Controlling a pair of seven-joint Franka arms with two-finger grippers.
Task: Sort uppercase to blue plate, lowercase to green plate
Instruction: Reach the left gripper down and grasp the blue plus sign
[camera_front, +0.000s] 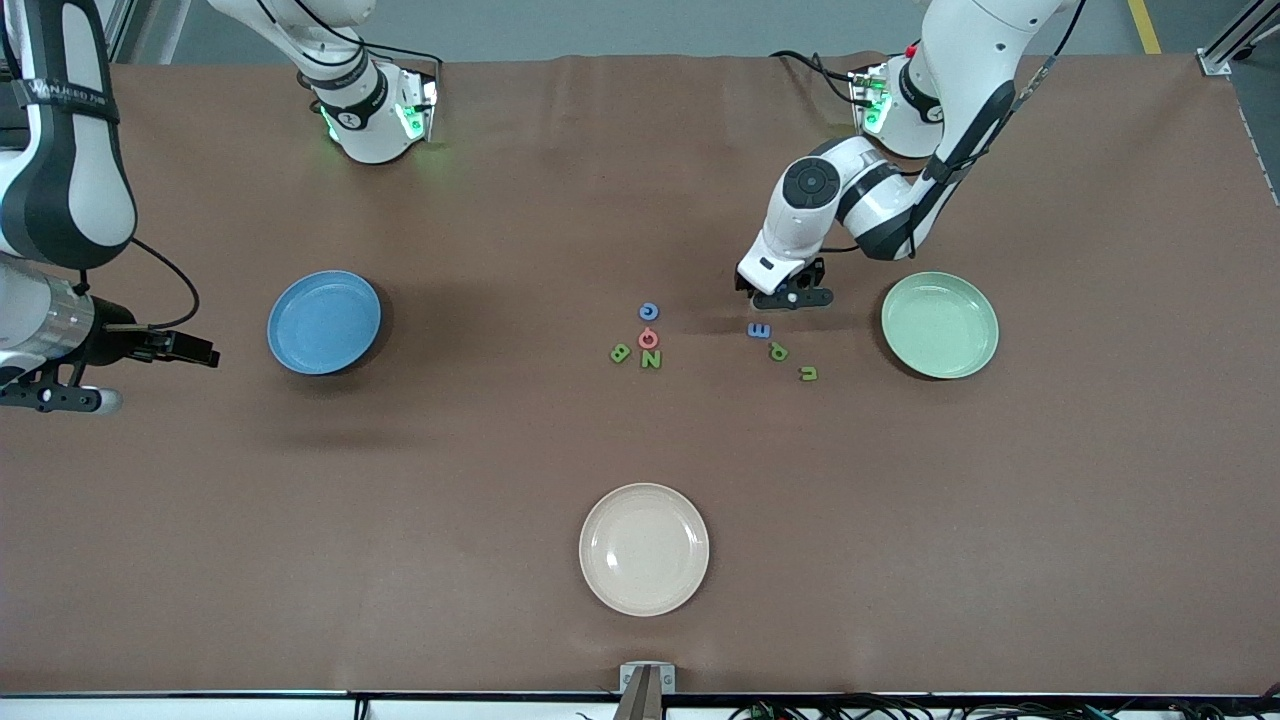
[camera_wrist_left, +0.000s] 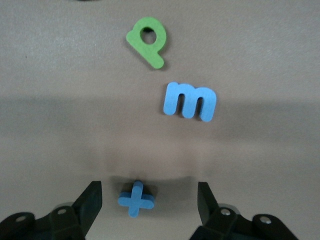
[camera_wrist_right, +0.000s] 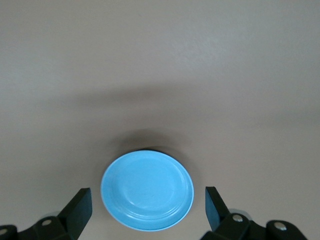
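My left gripper (camera_front: 785, 297) is low over the table, open, with the blue cross-like t (camera_wrist_left: 136, 199) lying between its fingers, touched by neither. This t is hidden under the hand in the front view. The other lowercase letters lie close by: blue m (camera_front: 759, 330) (camera_wrist_left: 190, 101), green p (camera_front: 778, 351) (camera_wrist_left: 146, 41) and green u/n (camera_front: 808, 374). The uppercase cluster sits mid-table: blue G (camera_front: 649, 312), pink Q (camera_front: 649, 338), green B (camera_front: 619, 353), green N (camera_front: 651, 359). The green plate (camera_front: 940, 325) and blue plate (camera_front: 324, 322) are bare. My right gripper (camera_wrist_right: 147, 200) hangs open, high over the blue plate (camera_wrist_right: 147, 190).
A cream plate (camera_front: 644, 549) with nothing on it sits nearer the front camera, mid-table. Both arm bases stand along the table's edge farthest from the front camera. The right arm's bulk hangs over its own end of the table, beside the blue plate.
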